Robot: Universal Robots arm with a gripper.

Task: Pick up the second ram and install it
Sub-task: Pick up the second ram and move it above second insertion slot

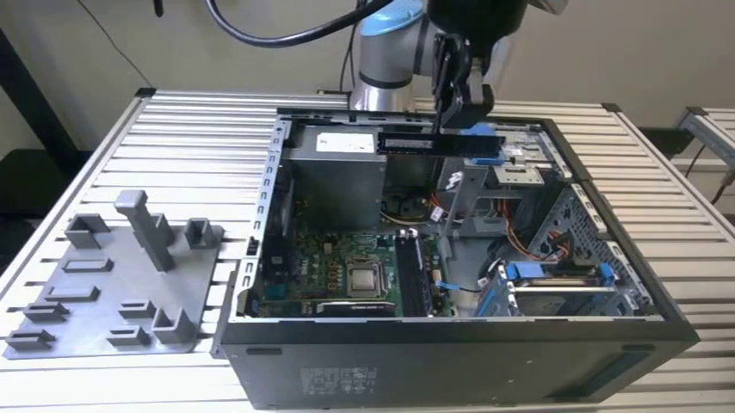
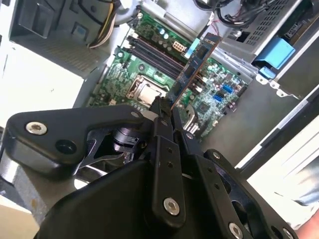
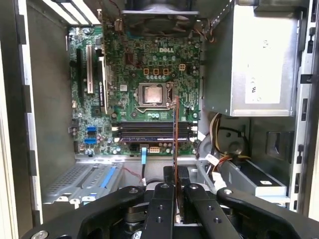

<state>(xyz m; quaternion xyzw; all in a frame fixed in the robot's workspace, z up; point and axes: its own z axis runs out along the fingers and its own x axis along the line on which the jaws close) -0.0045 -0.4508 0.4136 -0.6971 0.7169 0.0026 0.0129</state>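
Black metal fingers of the gripper (image 3: pixel 177 185) are clamped together on the upper edge of the second ram (image 2: pixel 192 69), holding it in the air over the open computer case (image 1: pixel 460 353). The stick is a slim, long circuit board, dark green-black, with a row of black chips along its broad face. In the second wrist view a pale bluish label sits towards the end farthest from the fingers. In the first wrist view it is seen edge-on, as a thin reddish-brown line.

In the exterior view its long axis lies nearly level, running from nine o'clock to three o'clock, with its broad face upright. It hangs near the twelve o'clock side of the case opening, above the rim.

Beneath it, deeper in the case, lies the green motherboard (image 3: pixel 149 64) with its square silver processor socket (image 3: pixel 151 94). The dark memory slots (image 3: pixel 149 132) lie just beside the socket. The grey power supply (image 1: pixel 333 172) fills the case corner at about ten o'clock. Outside the case, at its nine o'clock, a flat grey plastic tray (image 1: pixel 115 292) with upright posts rests on the slatted aluminium table (image 1: pixel 195 138). Beyond the far rim rises the arm (image 1: pixel 385 52).
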